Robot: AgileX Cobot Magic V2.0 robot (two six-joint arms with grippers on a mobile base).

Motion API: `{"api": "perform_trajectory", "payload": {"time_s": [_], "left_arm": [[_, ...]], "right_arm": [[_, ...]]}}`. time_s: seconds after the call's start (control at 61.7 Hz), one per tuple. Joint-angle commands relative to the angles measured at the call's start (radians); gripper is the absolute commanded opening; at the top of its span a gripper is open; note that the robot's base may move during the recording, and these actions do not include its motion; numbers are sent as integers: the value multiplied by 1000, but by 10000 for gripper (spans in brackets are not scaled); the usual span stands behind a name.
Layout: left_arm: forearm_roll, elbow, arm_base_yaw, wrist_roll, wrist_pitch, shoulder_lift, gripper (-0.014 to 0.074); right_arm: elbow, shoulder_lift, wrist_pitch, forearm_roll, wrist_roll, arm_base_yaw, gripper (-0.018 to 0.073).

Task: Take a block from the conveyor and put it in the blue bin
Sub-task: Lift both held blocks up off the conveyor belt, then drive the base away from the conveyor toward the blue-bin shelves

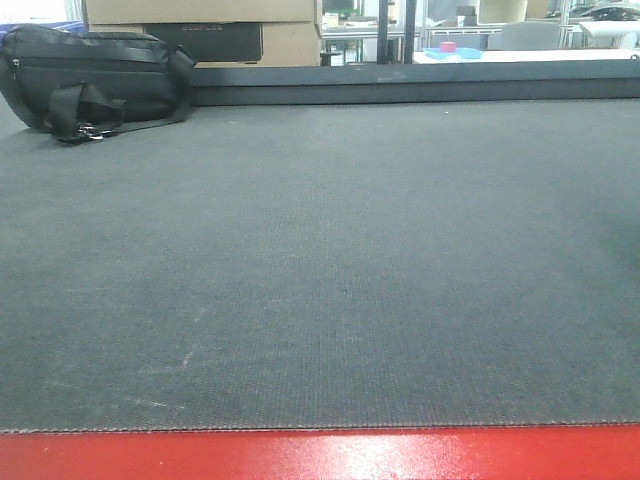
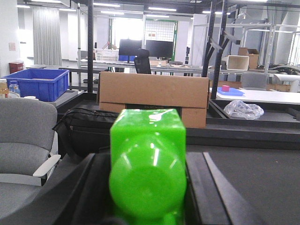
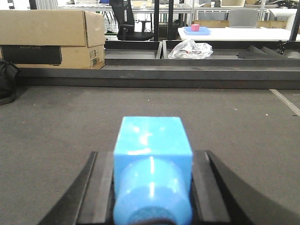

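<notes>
- Green block (image 2: 147,159) is gripped tight in the left jaws, its bottom cut off.
- Blue block (image 3: 152,164) is clamped in the right jaws, conveyor (image 3: 56,126) seen beyond.
- Blue bin (image 2: 35,82) is spotted behind the chair (image 2: 26,140).

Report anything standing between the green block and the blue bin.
A grey chair stands in front of the blue bin, left of the green block in the left gripper; above it looks open.

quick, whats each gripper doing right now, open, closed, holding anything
left gripper: closed on a green block
right gripper: closed on a blue block
</notes>
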Motion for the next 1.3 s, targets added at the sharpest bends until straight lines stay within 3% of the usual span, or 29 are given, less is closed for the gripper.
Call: {"api": "perform_trajectory", "payload": {"time_s": [0.0, 1.28], "left_arm": [[-7, 1, 3, 3, -21, -5, -111], [-7, 1, 3, 3, -21, -5, -111]], "right_arm": [[0, -7, -27, -2, -2, 0, -162], [0, -7, -27, -2, -2, 0, -162]]}}
